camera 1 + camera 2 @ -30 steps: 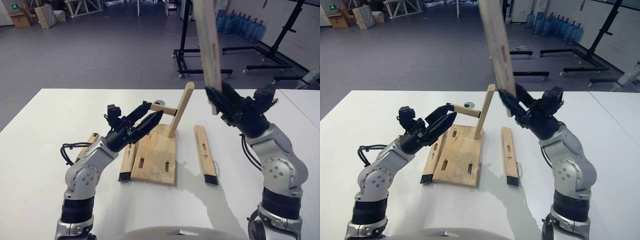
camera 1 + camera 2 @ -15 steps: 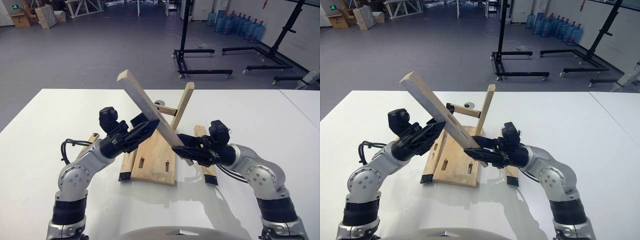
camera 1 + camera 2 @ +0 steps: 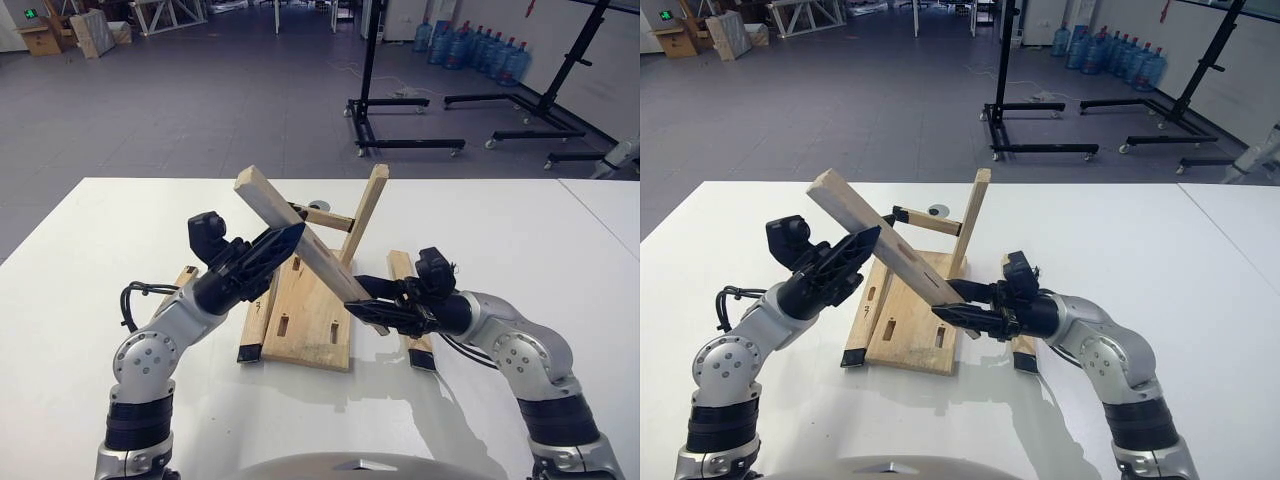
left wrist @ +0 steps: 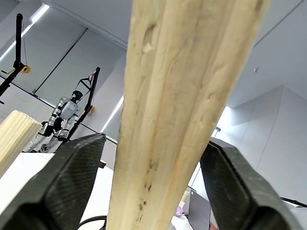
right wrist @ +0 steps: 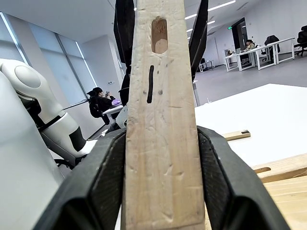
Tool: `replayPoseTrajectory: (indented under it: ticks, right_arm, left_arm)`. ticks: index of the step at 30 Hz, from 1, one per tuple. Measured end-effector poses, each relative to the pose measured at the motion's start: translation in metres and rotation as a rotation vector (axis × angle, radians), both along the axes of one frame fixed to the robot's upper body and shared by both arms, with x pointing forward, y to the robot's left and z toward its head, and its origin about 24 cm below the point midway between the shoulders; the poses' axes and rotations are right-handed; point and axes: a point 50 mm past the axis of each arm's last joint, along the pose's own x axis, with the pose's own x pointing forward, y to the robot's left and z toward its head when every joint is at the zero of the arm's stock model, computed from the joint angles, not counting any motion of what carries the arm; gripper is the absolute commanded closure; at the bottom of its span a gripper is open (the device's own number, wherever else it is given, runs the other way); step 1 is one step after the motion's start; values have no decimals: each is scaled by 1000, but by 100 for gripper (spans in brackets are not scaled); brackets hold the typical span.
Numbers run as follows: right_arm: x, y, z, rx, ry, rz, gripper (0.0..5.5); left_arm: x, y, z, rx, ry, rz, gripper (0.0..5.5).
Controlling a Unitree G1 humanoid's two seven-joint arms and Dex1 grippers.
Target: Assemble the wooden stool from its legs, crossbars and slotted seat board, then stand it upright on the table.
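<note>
— Where is the leg at this moment?

— The leg (image 3: 300, 235) is in the air, slanting over the seat board (image 3: 310, 320). Its low end is on my right side, just above the board's right edge. Its high end points up and toward my left.

— And your claws?

— My right claw (image 3: 355, 292) is closed on the low end, with one finger (image 5: 103, 191) pressed on each side of the wood (a small slot (image 5: 159, 36) and a dark stroke show farther up the leg). My left claw (image 3: 283, 245) is at the upper half, and the leg passes through it. Whether it squeezes the wood or only stands around it, I cannot tell.

— What about the other parts?

— The seat board lies flat on the white table (image 3: 80, 250). An upright leg (image 3: 366, 215) stands a little tilted at the board's far right corner, and a crossbar (image 3: 328, 218) goes from it toward my left. A loose leg (image 3: 254, 335) lies along the board's left edge. A third leg (image 3: 400, 262) lies just beside the right edge, partly hidden by my right claw. One more wooden piece (image 3: 185, 275) lies farther left, behind my left arm.
</note>
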Motion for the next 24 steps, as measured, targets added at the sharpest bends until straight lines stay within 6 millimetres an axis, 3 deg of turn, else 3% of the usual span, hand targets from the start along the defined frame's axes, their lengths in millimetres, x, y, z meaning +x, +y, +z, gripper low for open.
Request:
replayPoseTrajectory:
  ticks: [5,13,20,24]
  right_arm:
    - [1,-1,-1,-4,2,-3,350]
    - [2,-1,-3,-11,-21,-7,350]
    - [4,1,-8,-111,-45,-41,184]
    - [4,-4,-20,-194,-23,-101,180]
  left_arm:
    - [-1,0,-4,12,18,-3,323]
    - [-1,0,-4,15,20,-1,324]
    - [0,8,-7,16,41,21,328]
    - [7,27,1,24,-14,65,338]
